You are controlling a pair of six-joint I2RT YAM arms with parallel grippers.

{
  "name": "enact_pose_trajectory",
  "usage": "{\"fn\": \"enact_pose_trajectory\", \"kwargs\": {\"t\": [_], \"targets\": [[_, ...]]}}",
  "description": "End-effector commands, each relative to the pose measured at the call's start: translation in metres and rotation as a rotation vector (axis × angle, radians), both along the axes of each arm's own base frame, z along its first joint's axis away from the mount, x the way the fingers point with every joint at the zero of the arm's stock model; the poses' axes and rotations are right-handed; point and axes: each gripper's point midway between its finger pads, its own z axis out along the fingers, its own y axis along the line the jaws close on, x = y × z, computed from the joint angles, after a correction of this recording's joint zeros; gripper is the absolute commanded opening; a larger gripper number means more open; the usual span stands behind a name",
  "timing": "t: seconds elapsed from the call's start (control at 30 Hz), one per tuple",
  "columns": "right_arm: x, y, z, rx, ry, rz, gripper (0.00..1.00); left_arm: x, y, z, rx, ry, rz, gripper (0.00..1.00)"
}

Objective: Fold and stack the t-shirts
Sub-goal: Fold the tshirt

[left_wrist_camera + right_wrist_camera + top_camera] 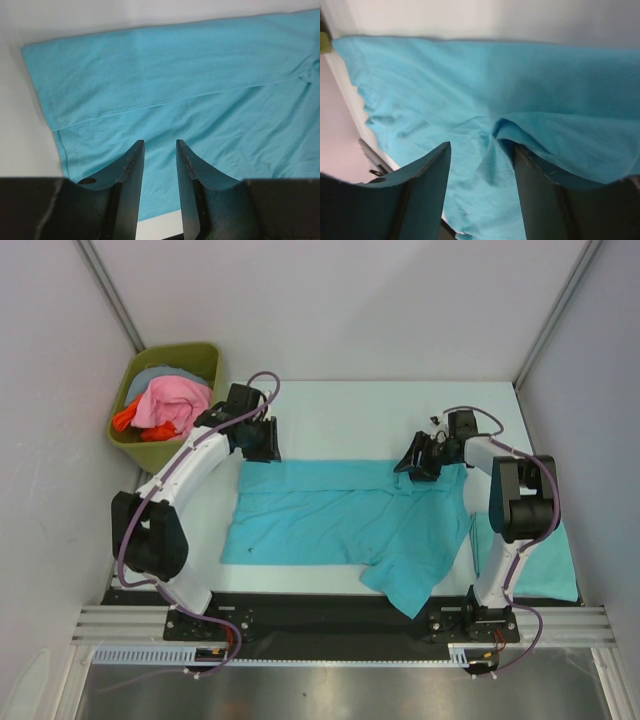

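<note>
- Lying flat, the shirt runs lengthwise from left gripper to right gripper, each above one end of its far edge.
- Both jaws stand apart, clamping nothing; a fold of the shirt touches the right one.

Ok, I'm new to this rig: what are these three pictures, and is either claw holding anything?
The overhead picture shows two white-and-black robot arms bolted at the near edge of a white table. The other two come from wrist cameras; the dark prongs are each arm's own fingers. A plain turquoise short-sleeved t-shirt lies spread on it, a second turquoise cloth lies by the right arm's base, and an olive-green plastic bin of pink and orange clothes stands far left. The left gripper hangs open over the shirt, empty. The right gripper is open too; a shirt fold rests against one finger, unclamped.
</note>
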Motion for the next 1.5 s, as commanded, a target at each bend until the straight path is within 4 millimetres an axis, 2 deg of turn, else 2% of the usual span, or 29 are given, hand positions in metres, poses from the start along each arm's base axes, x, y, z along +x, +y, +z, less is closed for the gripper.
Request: {"fn": "enact_pose_trajectory", "kwargs": {"t": [0.0,0.13,0.2,0.23,0.3,0.33,0.43,0.47,0.53,0.57,0.63,0.67,0.73,0.77,0.83,0.87,0.9,0.93,0.97,1.03,1.07,1.1,1.13,1.17,1.2,1.27,1.3,1.43,1.47], "targets": [[0.002,0.016,0.037,0.100,-0.056,0.005,0.57,-0.001,0.001,0.017,-0.008,-0.054,-0.015,0.38],[0.005,0.018,0.038,0.147,-0.005,-0.066,0.49,0.000,-0.001,0.014,-0.016,-0.049,-0.016,0.38],[0.011,0.021,0.038,0.192,0.040,-0.126,0.41,0.000,-0.003,0.013,-0.023,-0.045,-0.020,0.38],[0.014,0.022,0.039,0.211,0.062,-0.155,0.33,0.000,-0.005,0.013,-0.032,-0.043,-0.024,0.38],[0.022,0.026,0.037,0.291,0.150,-0.248,0.29,0.001,-0.007,0.011,-0.038,-0.038,-0.028,0.38],[0.031,0.032,0.044,0.347,0.134,-0.251,0.29,0.000,-0.008,0.011,-0.044,-0.036,-0.032,0.38],[0.044,0.046,0.040,0.470,0.257,-0.326,0.34,-0.001,-0.013,0.006,-0.066,-0.018,-0.051,0.38],[0.050,0.049,0.047,0.510,0.252,-0.337,0.36,-0.003,-0.019,0.005,-0.088,-0.010,-0.076,0.37],[0.050,0.044,0.062,0.514,0.245,-0.361,0.41,-0.003,-0.026,0.006,-0.103,-0.014,-0.101,0.37],[0.045,0.038,0.060,0.463,0.254,-0.371,0.43,-0.003,-0.032,0.009,-0.115,-0.023,-0.126,0.37],[0.034,0.015,0.057,0.292,0.220,-0.356,0.51,-0.005,-0.047,0.012,-0.129,-0.042,-0.185,0.39],[0.030,0.008,0.062,0.242,0.200,-0.346,0.52,-0.010,-0.061,0.014,-0.158,-0.044,-0.229,0.40],[0.023,-0.007,0.056,0.108,0.163,-0.333,0.55,-0.010,-0.081,0.015,-0.202,-0.055,-0.279,0.44],[0.017,-0.026,0.059,0.040,0.127,-0.314,0.56,-0.013,-0.097,0.020,-0.218,-0.065,-0.320,0.47],[0.011,-0.046,0.055,-0.059,0.108,-0.325,0.59,-0.014,-0.118,0.022,-0.224,-0.093,-0.377,0.52],[0.009,-0.057,0.054,-0.097,0.082,-0.310,0.59,-0.018,-0.139,0.021,-0.226,-0.099,-0.428,0.52],[0.008,-0.063,0.055,-0.117,0.066,-0.308,0.60,-0.018,-0.152,0.021,-0.228,-0.113,-0.457,0.53],[0.007,-0.070,0.052,-0.146,0.055,-0.308,0.59,-0.016,-0.160,0.019,-0.206,-0.134,-0.469,0.53],[0.006,-0.076,0.050,-0.161,0.050,-0.308,0.59,-0.023,-0.182,0.014,-0.196,-0.143,-0.512,0.53],[0.006,-0.090,0.044,-0.189,0.022,-0.297,0.52,-0.019,-0.205,0.017,-0.208,-0.215,-0.531,0.54],[0.006,-0.095,0.040,-0.203,0.020,-0.297,0.49,-0.021,-0.224,0.009,-0.220,-0.219,-0.551,0.54],[0.007,-0.101,0.035,-0.232,0.004,-0.272,0.47,-0.020,-0.233,0.006,-0.230,-0.212,-0.553,0.54],[0.010,-0.097,0.036,-0.214,-0.022,-0.235,0.47,-0.019,-0.241,0.000,-0.243,-0.184,-0.537,0.54],[0.014,-0.094,0.037,-0.210,-0.044,-0.209,0.46,-0.014,-0.253,0.008,-0.268,-0.192,-0.533,0.54],[0.017,-0.093,0.038,-0.211,-0.058,-0.196,0.45,-0.012,-0.259,-0.010,-0.270,-0.145,-0.525,0.54],[0.023,-0.092,0.031,-0.199,-0.066,-0.180,0.46,-0.006,-0.277,-0.002,-0.340,-0.146,-0.511,0.55],[0.024,-0.093,0.028,-0.198,-0.058,-0.182,0.48,-0.004,-0.281,-0.009,-0.346,-0.139,-0.503,0.55],[0.009,-0.089,0.010,-0.179,-0.016,-0.172,0.55,-0.008,-0.300,-0.022,-0.351,-0.150,-0.487,0.59],[0.007,-0.089,0.012,-0.176,-0.024,-0.173,0.56,-0.008,-0.304,-0.025,-0.330,-0.181,-0.479,0.59]]}}
